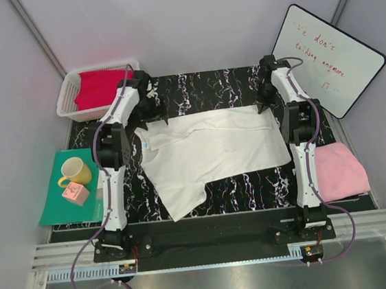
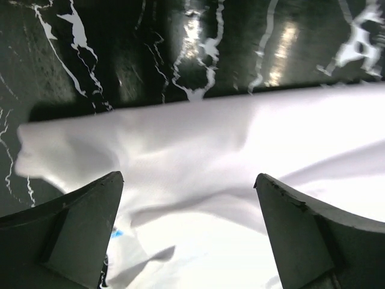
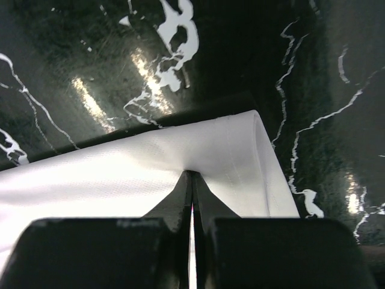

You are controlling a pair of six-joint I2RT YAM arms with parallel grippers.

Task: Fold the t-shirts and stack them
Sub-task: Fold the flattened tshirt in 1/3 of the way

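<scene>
The white t-shirt (image 1: 211, 149) lies spread on the black marbled table, one sleeve hanging toward the near left. My left gripper (image 1: 153, 106) is open over its far left edge; in the left wrist view the gripper (image 2: 187, 176) straddles white cloth (image 2: 198, 144), and the blue neck label (image 2: 117, 233) shows by the left finger. My right gripper (image 1: 266, 102) is shut on the shirt's far right corner; in the right wrist view the gripper (image 3: 192, 176) pinches the cloth (image 3: 108, 180). The crimson shirt (image 1: 97, 87) lies in a basket. The pink shirt (image 1: 339, 169) lies folded at the right edge.
A white basket (image 1: 68, 101) stands at the back left. A teal mat (image 1: 52, 200) on the left carries a yellow mug (image 1: 76, 172) and a small pink block (image 1: 74, 193). A whiteboard (image 1: 327, 58) leans at the back right. Walls enclose the table.
</scene>
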